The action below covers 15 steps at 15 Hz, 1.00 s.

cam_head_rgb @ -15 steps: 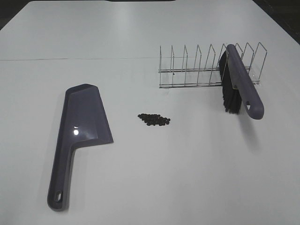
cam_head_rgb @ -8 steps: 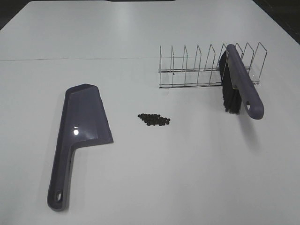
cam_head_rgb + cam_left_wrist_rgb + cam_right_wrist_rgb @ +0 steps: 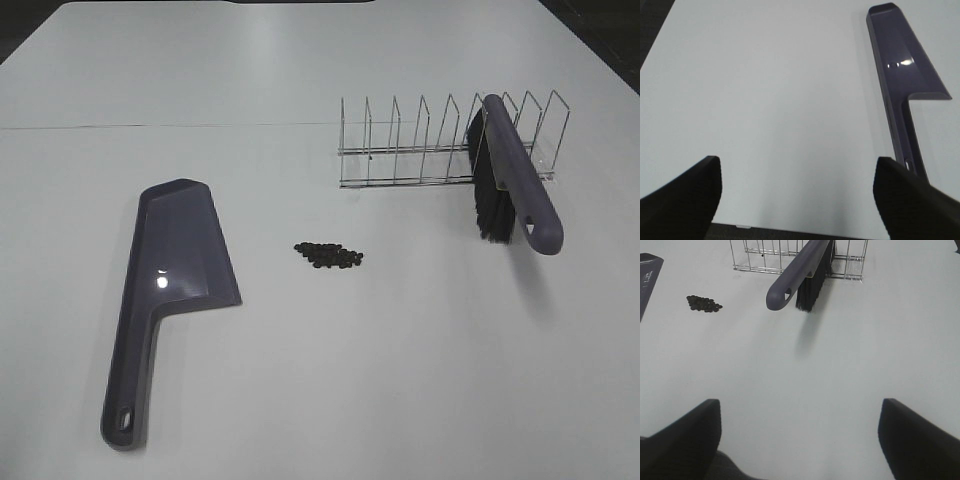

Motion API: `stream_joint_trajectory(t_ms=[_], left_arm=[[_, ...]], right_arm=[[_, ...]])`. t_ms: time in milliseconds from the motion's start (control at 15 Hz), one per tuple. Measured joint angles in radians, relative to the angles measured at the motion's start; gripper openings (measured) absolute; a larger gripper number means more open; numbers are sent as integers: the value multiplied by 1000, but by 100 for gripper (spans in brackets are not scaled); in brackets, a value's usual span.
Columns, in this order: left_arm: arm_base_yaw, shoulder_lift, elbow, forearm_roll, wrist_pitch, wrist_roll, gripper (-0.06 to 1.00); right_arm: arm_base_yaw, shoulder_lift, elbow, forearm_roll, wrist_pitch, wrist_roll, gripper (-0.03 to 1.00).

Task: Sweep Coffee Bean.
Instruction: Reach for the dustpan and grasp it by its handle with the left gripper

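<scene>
Sweeping not begun | beans lying at 3 o'clock of dustpan | brush leaning in rack | left claw, right claw gaping wide, empty

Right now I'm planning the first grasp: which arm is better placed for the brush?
Right. The brush leans in the wire rack on that side, ahead of the open right end effector; the left end effector faces the dustpan.

no readable text, labels or numbers

High camera overlooks the table; low wrist views share its dustpan and brush
</scene>
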Motion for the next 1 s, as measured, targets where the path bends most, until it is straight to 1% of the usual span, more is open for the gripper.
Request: stream_joint_trajectory(t_ms=[67,400,667,800,1000], left_arm=[[0,70,0,4,0,-15,76],[0,200,0,5,-2,-18,76],[0,356,0,5,-2,-24,76],[0,391,0,5,-2,-24,76],[0,459,0,8,-3,-57,76]], right_arm=[[0,0,0,0,0,0,75],[0,0,0,0,0,0,75],[0,0,0,0,0,0,75],[0,0,0,0,0,0,75],[0,0,0,0,0,0,75]])
